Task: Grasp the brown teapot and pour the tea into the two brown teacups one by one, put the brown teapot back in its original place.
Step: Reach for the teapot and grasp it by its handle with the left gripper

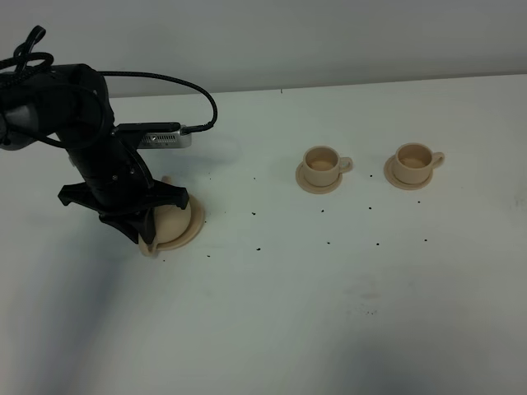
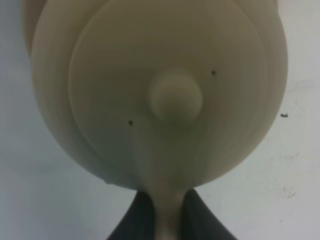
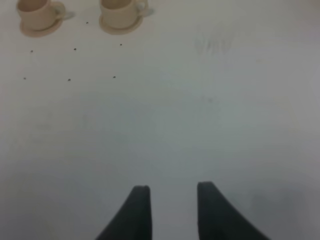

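Observation:
The brown teapot (image 1: pixel 171 220) sits on its wide saucer (image 1: pixel 197 220) at the left of the white table, mostly hidden under my left arm. In the left wrist view the teapot (image 2: pixel 160 65) fills the frame from above, with its knobbed lid. My left gripper (image 1: pixel 148 237) (image 2: pixel 167 222) is shut on the teapot's loop handle, one finger on each side. The two brown teacups (image 1: pixel 321 163) (image 1: pixel 414 158) stand upright on small saucers at the right, and also show in the right wrist view (image 3: pixel 35 12) (image 3: pixel 120 10). My right gripper (image 3: pixel 170 210) is open and empty, well short of the cups.
Small dark specks (image 1: pixel 259 248) are scattered over the white table (image 1: pixel 329 313). A pale wall (image 1: pixel 329 33) runs along the table's far edge. A black cable (image 1: pixel 198 90) loops above my left arm.

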{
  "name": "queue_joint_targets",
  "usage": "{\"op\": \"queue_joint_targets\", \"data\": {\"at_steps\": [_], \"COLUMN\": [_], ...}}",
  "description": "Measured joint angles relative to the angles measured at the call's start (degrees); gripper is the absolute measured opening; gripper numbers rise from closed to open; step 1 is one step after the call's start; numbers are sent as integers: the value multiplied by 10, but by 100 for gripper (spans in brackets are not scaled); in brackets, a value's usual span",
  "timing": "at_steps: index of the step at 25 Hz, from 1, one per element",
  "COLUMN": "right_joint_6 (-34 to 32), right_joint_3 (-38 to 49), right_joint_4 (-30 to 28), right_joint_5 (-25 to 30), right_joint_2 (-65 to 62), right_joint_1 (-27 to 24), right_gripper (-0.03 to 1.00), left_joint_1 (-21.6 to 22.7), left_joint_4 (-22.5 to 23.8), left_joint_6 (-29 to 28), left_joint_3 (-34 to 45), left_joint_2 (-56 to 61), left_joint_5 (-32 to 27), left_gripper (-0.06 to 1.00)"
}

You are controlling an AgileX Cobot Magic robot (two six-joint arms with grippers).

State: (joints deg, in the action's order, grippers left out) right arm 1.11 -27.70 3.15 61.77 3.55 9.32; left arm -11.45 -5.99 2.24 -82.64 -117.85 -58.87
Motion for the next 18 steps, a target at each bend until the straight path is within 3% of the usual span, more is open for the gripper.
{"op": "queue_joint_targets", "data": {"at_steps": [18], "right_joint_6": [0], "right_joint_3": [0], "right_joint_4": [0], "right_joint_5": [0], "right_joint_2": [0], "right_joint_1": [0], "right_gripper": [24], "left_joint_1": [0], "left_joint_4": [-2], "left_joint_6": [10], "left_joint_3": [0], "left_joint_2": [0], "left_joint_5": [0], "left_gripper": [12]}}
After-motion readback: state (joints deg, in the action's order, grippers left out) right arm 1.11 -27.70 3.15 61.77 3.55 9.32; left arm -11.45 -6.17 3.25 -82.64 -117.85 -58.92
